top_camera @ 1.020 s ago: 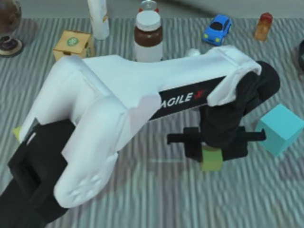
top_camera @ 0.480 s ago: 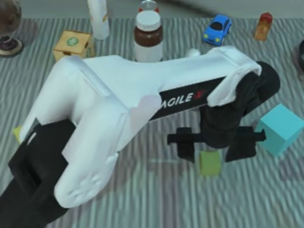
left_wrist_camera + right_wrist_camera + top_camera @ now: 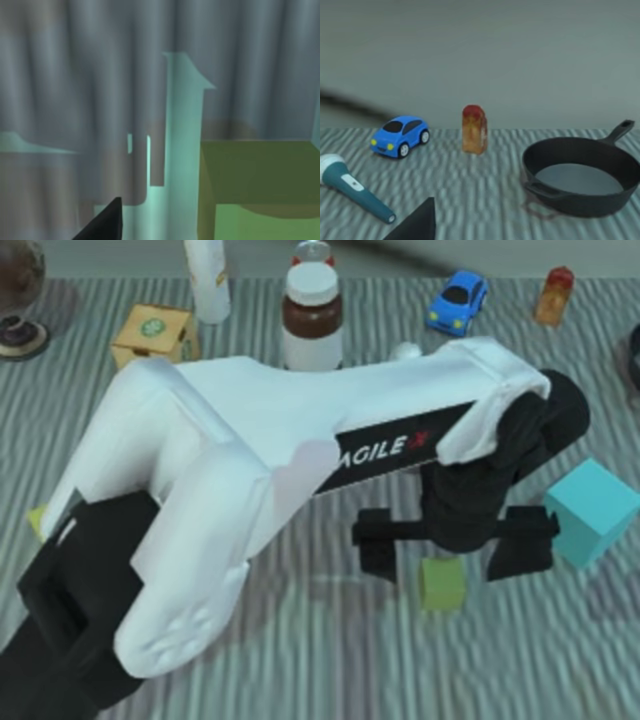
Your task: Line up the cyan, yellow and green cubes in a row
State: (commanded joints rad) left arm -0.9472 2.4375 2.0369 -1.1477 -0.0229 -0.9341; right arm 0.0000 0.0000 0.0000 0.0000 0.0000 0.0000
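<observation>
Top view
Left arm: white, reaching across the table from the lower left toward the right half.
Left gripper [image 3: 455, 558]: spread wide, one finger on each side of the green cube, neither touching it.
Green cube [image 3: 442, 583]: flat on the striped cloth [image 3: 300, 660], free of the fingers, near the cyan cube and to its left.
Cyan cube [image 3: 593, 510]: on the cloth, just right of the gripper's right-hand finger [image 3: 520, 552].
Yellow cube [image 3: 37, 519]: only a sliver shows at the arm's left edge, well apart from the green cube.
Back row, beyond the arm: tan box [image 3: 152, 334], white bottle [image 3: 206, 278], brown jar [image 3: 311, 318], blue toy car [image 3: 458, 299], orange bottle [image 3: 554, 295].
Far-left corner: a dark round object [image 3: 18, 295], cut off by the edge.

Left wrist view
Green cube [image 3: 260, 187]: close up, resting on the cloth [image 3: 75, 100].
Finger: one dark tip [image 3: 107, 222] shows, apart from the green cube.

Right wrist view
Right arm: parked, facing the back of the table; out of the top view.
Right gripper: one dark finger tip [image 3: 417, 222] shows; whether the fingers are wide or narrow, cannot tell.
On the cloth ahead: blue toy car [image 3: 400, 136], orange bottle [image 3: 474, 128] beside it, black frying pan [image 3: 582, 175], teal and white microphone [image 3: 352, 187].
</observation>
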